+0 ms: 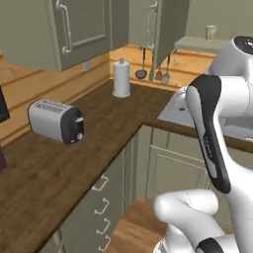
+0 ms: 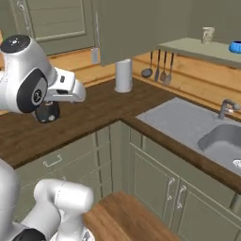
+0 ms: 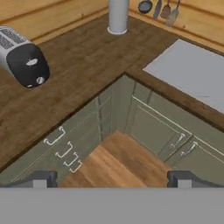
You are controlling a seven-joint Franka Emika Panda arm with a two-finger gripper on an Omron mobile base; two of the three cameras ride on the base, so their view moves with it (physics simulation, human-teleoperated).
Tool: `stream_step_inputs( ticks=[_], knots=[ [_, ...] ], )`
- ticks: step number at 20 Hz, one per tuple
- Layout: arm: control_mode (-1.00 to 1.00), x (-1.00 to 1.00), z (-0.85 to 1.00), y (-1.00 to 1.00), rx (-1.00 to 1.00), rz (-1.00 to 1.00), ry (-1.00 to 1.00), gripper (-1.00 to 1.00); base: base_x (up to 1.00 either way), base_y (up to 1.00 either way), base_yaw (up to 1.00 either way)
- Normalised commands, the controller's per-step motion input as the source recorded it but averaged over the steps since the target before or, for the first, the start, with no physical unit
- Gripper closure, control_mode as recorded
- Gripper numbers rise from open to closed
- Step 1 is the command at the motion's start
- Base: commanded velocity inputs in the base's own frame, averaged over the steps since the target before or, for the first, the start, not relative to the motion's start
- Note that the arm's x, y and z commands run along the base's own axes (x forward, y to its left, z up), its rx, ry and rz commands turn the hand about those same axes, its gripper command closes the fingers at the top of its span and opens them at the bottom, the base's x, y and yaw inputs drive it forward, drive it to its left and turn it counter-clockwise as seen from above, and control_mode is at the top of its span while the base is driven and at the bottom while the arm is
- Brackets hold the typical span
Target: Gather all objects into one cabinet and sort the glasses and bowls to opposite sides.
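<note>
The olive-green cabinet stands open, its door [image 2: 127, 28] swung out and its flat shelf [image 2: 197, 49] bare in front. On that shelf a pale beige cup [image 2: 207, 34], one of the glasses, stands upright, and a squat bright-blue bowl [image 2: 236, 46] sits at the right edge. The beige cup [image 1: 211, 32] and the door with its long bar handle [image 1: 150, 24] also show from the left. Any other bowls are out of view. My gripper [image 3: 113, 179] is open with nothing between its fingertips [image 3: 43, 178], high over the floor at the counter's inner corner, well away from the shelf.
A silver toaster [image 1: 54, 120] lies on the wooden counter [image 1: 44, 173], and a paper towel roll [image 1: 121, 78] stands near the corner. Utensils [image 2: 160, 70] hang on the back wall. The sink [image 2: 226, 141] and faucet [image 2: 226, 108] sit to the right, low cabinets [image 3: 157, 127] below.
</note>
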Motion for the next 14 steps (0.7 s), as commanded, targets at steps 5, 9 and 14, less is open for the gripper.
stream_step_inputs(
  ticks=[5,9,14],
  knots=[
    [1.0,0.0,0.0,0.0,0.0,0.0,0.0,-1.0,-0.55,-0.05,0.98],
    [1.0,0.0,0.0,0.0,0.0,0.0,0.0,-1.0,-0.4,0.04,1.0],
    [1.0,0.0,0.0,0.0,0.0,0.0,0.0,-1.0,-0.19,0.22,1.0]
  ],
)
